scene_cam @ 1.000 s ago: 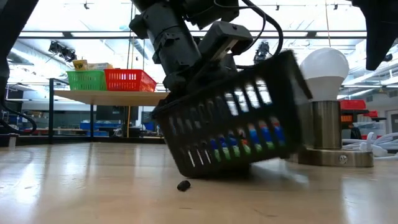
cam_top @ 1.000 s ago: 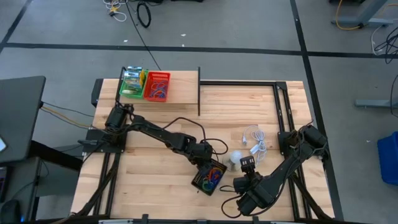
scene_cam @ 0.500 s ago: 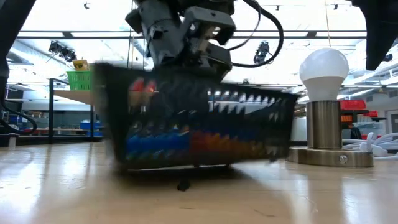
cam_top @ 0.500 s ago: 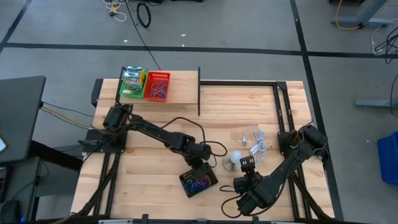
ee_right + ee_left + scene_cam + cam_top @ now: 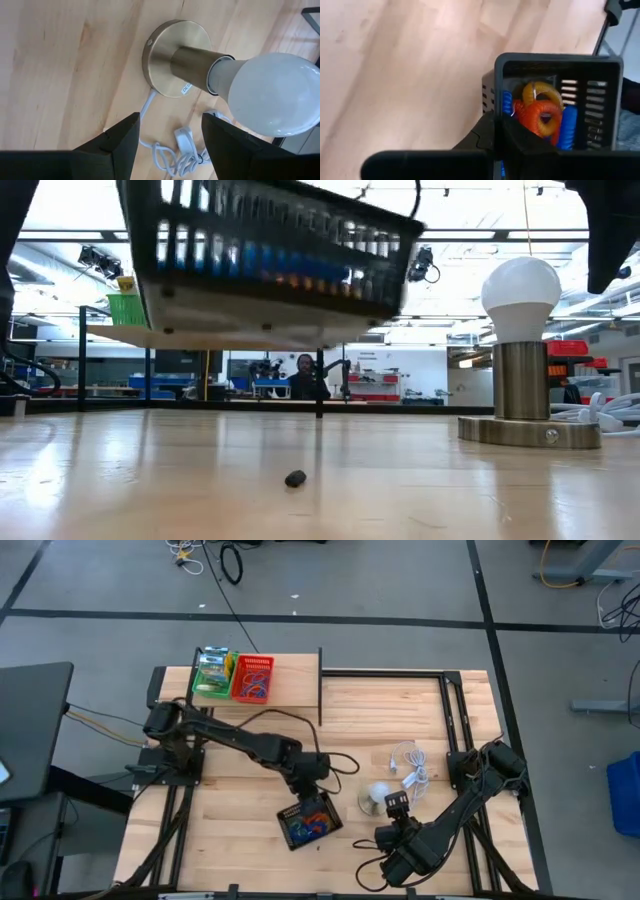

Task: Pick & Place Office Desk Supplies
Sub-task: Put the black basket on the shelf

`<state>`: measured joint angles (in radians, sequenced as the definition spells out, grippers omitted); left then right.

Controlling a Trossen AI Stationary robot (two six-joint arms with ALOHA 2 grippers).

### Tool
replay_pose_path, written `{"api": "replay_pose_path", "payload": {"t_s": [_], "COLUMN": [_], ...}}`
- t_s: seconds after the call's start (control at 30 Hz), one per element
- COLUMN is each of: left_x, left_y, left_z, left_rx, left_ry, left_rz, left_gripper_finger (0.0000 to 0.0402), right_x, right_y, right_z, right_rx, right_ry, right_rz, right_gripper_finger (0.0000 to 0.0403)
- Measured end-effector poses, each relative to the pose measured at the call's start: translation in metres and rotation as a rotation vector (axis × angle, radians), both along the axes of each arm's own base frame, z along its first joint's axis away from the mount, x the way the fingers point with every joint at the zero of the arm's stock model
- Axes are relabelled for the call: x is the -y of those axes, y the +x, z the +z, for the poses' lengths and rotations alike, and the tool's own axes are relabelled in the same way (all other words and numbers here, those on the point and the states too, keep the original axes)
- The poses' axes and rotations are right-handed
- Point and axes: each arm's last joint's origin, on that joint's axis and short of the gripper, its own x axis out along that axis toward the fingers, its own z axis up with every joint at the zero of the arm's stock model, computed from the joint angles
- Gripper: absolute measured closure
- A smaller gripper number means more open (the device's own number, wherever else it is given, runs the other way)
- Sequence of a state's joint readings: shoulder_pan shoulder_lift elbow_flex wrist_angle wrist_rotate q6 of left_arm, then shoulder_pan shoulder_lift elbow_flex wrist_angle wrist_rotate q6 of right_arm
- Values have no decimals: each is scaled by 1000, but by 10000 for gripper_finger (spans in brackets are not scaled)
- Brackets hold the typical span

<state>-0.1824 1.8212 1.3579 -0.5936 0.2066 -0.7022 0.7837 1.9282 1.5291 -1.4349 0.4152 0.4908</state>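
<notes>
A black mesh basket [image 5: 310, 821] holding blue, orange and yellow loops [image 5: 540, 107] hangs in the air, well above the tabletop in the low view [image 5: 270, 255]. My left gripper [image 5: 306, 796] is shut on the wall of that basket nearest the arm. A small dark piece [image 5: 294, 478] lies on the wood below it. My right gripper [image 5: 170, 145] stands open near the front right, beside a white ball-shaped lamp [image 5: 260, 95], touching nothing. My left gripper pinches the basket's side wall at its rim [image 5: 496, 95], one finger inside the basket and one outside. The fingers slant down from the table's far left. The basket is lifted clear of the table, roughly level, its open top up.
The lamp [image 5: 378, 795] with its white cord [image 5: 410, 765] stands just right of the lifted basket. A green basket [image 5: 212, 675] and a red basket [image 5: 252, 678] sit on a raised shelf at the far left. A dark frame [image 5: 445, 700] runs along the far right.
My left gripper has risen and gone a little toward the table's left. The black basket, which leaned tipped with one edge on the table, has swung level and been lifted clear.
</notes>
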Motion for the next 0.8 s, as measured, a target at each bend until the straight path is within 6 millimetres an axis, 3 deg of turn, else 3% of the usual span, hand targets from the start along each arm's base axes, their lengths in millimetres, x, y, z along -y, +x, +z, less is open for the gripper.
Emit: {"api": "replay_pose_path", "payload": {"t_s": [0.27, 0.5, 0.67, 0.8], "left_x": [-34, -71, -106, -136], "left_y": [-28, -67, -88, -96], "left_z": [50, 97, 118, 122], "left_rx": [69, 142, 189, 189], "left_ry": [113, 267, 333, 356], "left_rz": [107, 276, 401, 463], "left_gripper_finger": [390, 390, 390, 390], "right_x": [-2, -3, -3, -3], "right_y": [1, 3, 4, 4], "right_z": [-1, -1, -1, -2], "right_rx": [8, 17, 16, 17], "right_ry": [19, 35, 42, 44], "right_rz": [6, 16, 26, 26], "right_gripper_finger": [181, 181, 181, 181]}}
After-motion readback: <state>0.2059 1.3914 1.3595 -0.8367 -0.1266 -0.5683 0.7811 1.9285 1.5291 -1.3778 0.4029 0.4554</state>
